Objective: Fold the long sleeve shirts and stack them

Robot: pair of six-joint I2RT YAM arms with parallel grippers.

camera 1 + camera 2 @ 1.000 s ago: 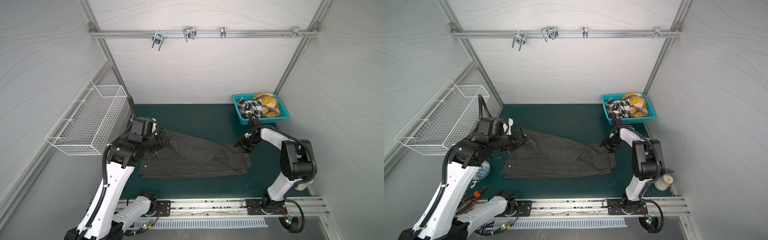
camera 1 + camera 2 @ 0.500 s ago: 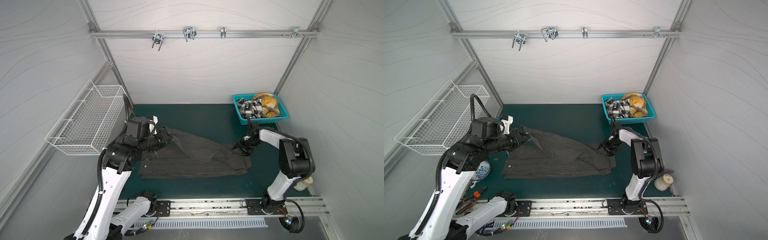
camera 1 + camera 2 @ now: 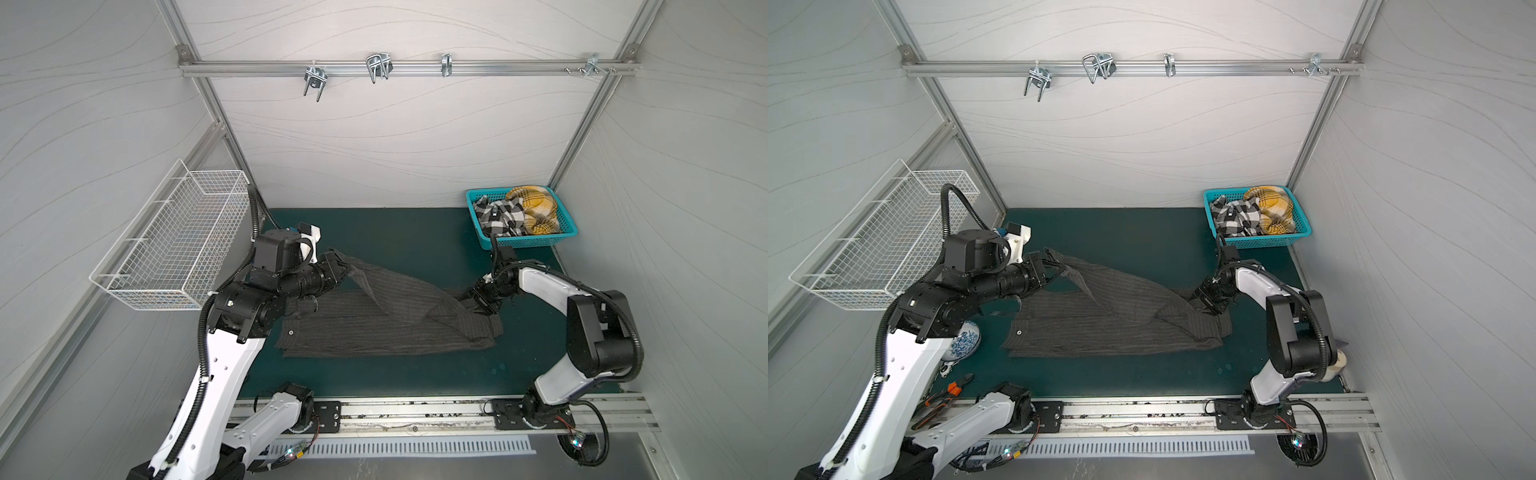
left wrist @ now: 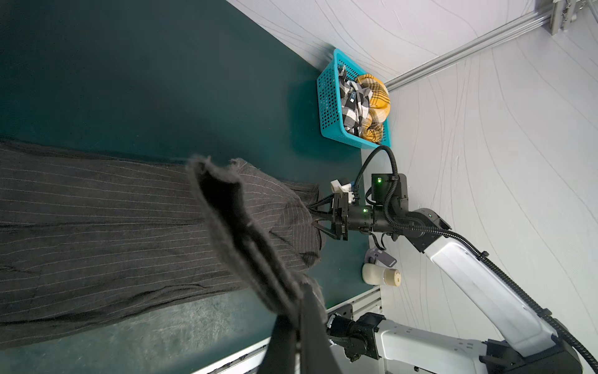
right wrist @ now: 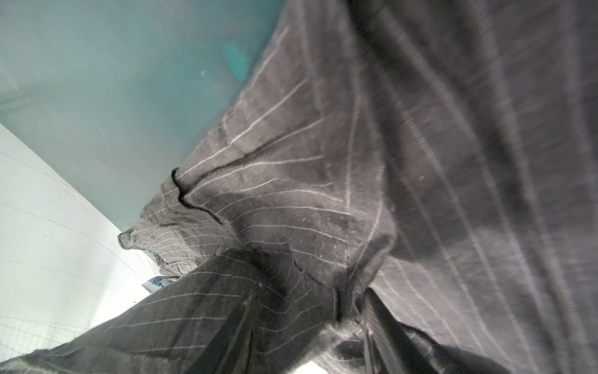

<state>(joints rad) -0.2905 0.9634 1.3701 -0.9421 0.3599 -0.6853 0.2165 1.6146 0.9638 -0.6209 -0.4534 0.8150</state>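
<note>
The soft, floppy striped shirt (image 3: 374,328) lies on the green table (image 3: 415,237); the left gripper (image 3: 343,266) pinches its lifted edge tight; the right gripper (image 3: 473,301) is at the other end, grip unclear; probably best held by corners.

The charcoal shirt (image 3: 374,332), thinly pinstriped in pale thread, lies lengthwise across the middle of the green mat (image 3: 395,232). Its lower layers are flat and roughly rectangular, with one pale button (image 3: 291,331) showing near the left end. A top layer is lifted off them and stretched as a slanting ridge, pinched at the left gripper (image 3: 343,266) and bunched at the right gripper (image 3: 473,299). The black-and-white plaid (image 3: 498,216) and the yellow plaid (image 3: 536,208) sit crumpled side by side in the teal basket (image 3: 523,243) at the mat's far right corner, the yellow one further right.
</note>
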